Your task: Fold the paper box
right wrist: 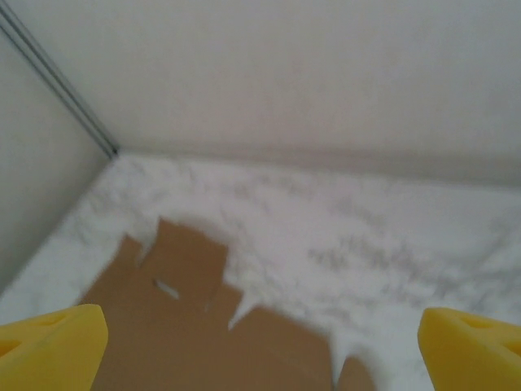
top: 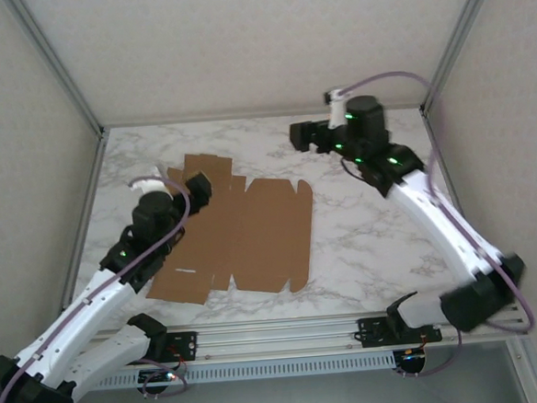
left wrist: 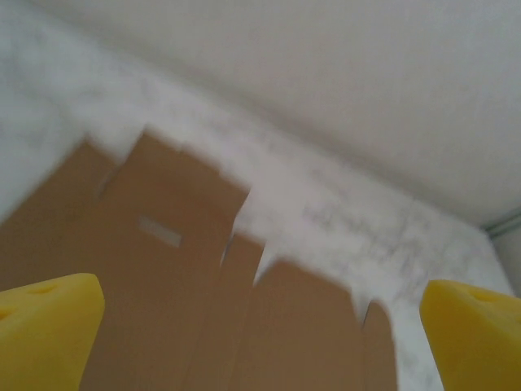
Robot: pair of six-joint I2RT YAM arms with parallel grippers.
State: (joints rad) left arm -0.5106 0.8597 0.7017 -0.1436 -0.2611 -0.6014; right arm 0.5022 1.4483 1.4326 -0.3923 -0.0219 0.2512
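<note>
Lying flat, paper box runs left-right; left end effector, right end effector both spread

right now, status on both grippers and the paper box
Left gripper open, over far-left flaps of the paper box. Right gripper open, over bare table off the far-right side. Box flat, unfolded. Nothing seen blocking.

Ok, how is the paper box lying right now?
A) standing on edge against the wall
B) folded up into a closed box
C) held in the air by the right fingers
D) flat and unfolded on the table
D: the paper box lies spread flat on the marble table, flaps out, no wall raised.
</note>
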